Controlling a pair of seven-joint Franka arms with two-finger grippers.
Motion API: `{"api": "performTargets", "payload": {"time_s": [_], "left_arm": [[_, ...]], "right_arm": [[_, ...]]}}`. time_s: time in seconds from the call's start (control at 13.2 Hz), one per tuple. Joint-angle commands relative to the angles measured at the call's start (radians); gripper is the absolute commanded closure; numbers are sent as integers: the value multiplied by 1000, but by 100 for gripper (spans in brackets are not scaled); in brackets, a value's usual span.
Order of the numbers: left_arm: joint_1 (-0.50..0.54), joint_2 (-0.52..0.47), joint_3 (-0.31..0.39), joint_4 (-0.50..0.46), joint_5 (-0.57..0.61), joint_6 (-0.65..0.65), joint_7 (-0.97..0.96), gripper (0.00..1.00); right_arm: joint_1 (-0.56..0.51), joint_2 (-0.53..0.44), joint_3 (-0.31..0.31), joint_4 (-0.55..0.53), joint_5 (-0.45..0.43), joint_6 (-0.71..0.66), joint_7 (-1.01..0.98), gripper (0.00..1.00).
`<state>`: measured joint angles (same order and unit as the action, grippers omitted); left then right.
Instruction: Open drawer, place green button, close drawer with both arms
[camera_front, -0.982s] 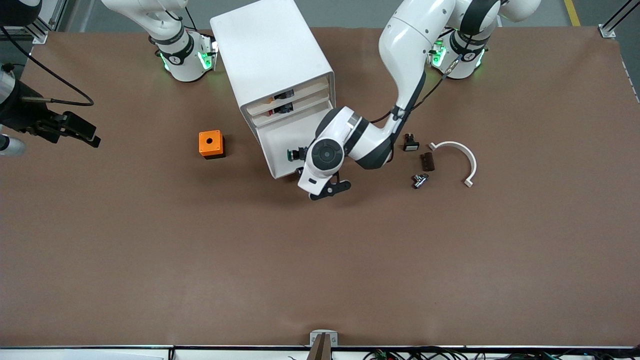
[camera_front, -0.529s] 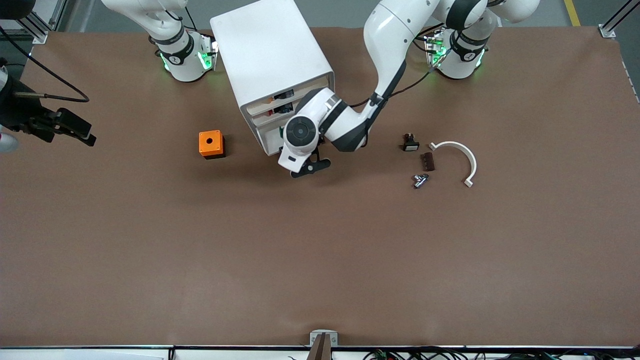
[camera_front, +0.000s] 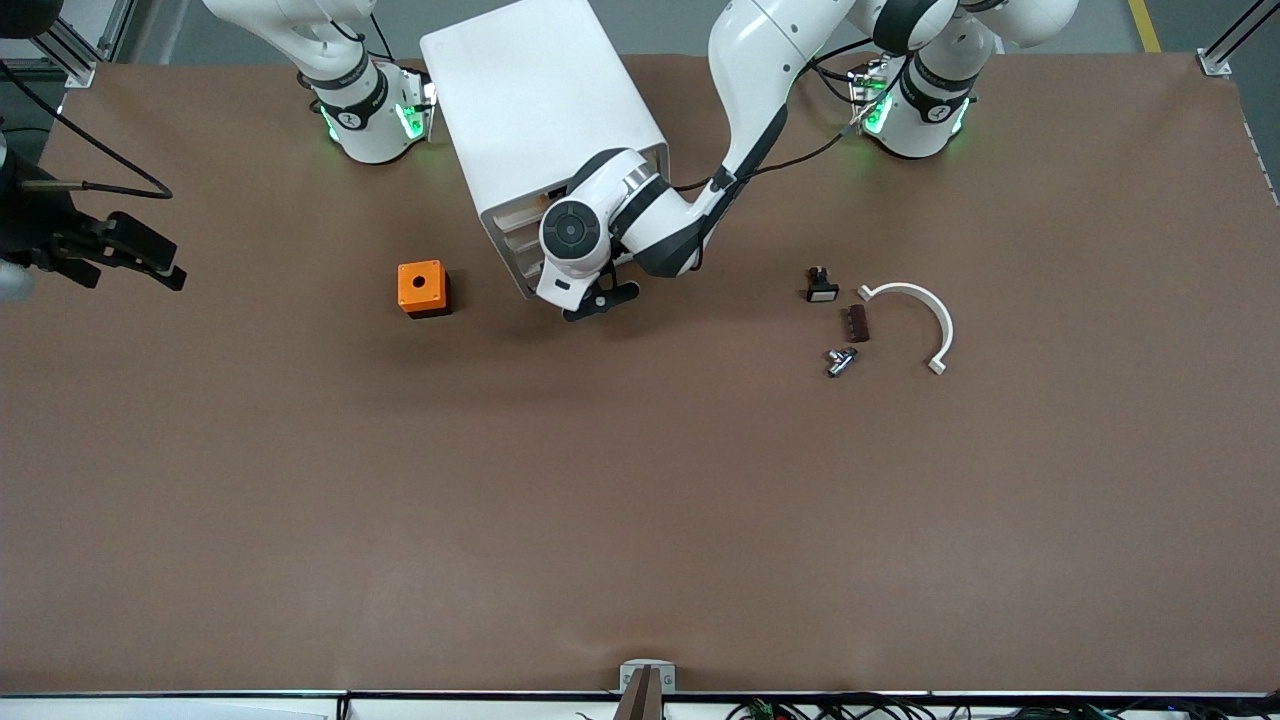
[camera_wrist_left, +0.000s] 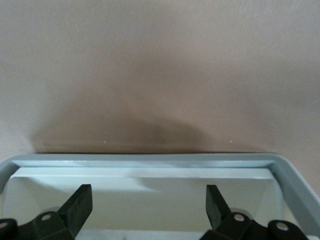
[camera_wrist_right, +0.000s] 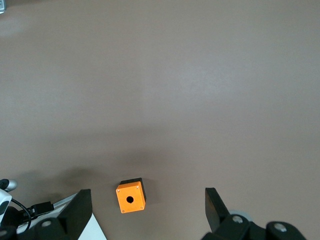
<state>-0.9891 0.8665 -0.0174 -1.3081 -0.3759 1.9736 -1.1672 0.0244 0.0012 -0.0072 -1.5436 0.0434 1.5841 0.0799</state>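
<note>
The white cabinet (camera_front: 540, 110) stands near the robots' bases. The drawer (camera_wrist_left: 150, 161) shows in the left wrist view as a grey-white rim with a pale tray floor. In the front view the left wrist covers it, and it looks pushed almost fully in. My left gripper (camera_front: 600, 298) is at the cabinet's front, low down. It is open and empty, its fingertips (camera_wrist_left: 82, 197) over the tray's front edge. The button is hidden. My right gripper (camera_front: 130, 255) waits open and empty in the air at the right arm's end of the table, also shown in the right wrist view (camera_wrist_right: 147, 195).
An orange box with a hole (camera_front: 422, 288) sits beside the cabinet toward the right arm's end, also in the right wrist view (camera_wrist_right: 131, 196). Toward the left arm's end lie a white-faced black switch (camera_front: 822, 287), a brown piece (camera_front: 856, 323), a metal piece (camera_front: 840, 361) and a white curved piece (camera_front: 933, 302).
The left gripper moved toward the cabinet and the drawer slid in with it. The green button that showed in the drawer is now hidden. The right gripper drifted slightly.
</note>
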Motion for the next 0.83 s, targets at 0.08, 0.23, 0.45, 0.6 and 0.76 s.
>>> {"api": "performTargets", "payload": {"time_s": [0.08, 0.23, 0.45, 0.6, 0.76], "left_arm": [[4, -14, -19, -28, 5, -7, -17, 0], [30, -20, -6, -25, 9, -7, -19, 0], [150, -43, 14, -22, 25, -7, -12, 0], [194, -79, 63, -19, 86, -9, -5, 0], [236, -122, 79, -17, 200, -45, -3, 0]], "right_arm": [[-14, -10, 1, 19, 10, -7, -34, 0], [-12, -12, 4, 40, -8, -7, -49, 0], [-15, -10, 1, 42, -8, -9, -49, 0], [-15, -10, 1, 42, -8, -7, -49, 0], [-15, -9, 1, 43, -8, -7, -48, 0]]}}
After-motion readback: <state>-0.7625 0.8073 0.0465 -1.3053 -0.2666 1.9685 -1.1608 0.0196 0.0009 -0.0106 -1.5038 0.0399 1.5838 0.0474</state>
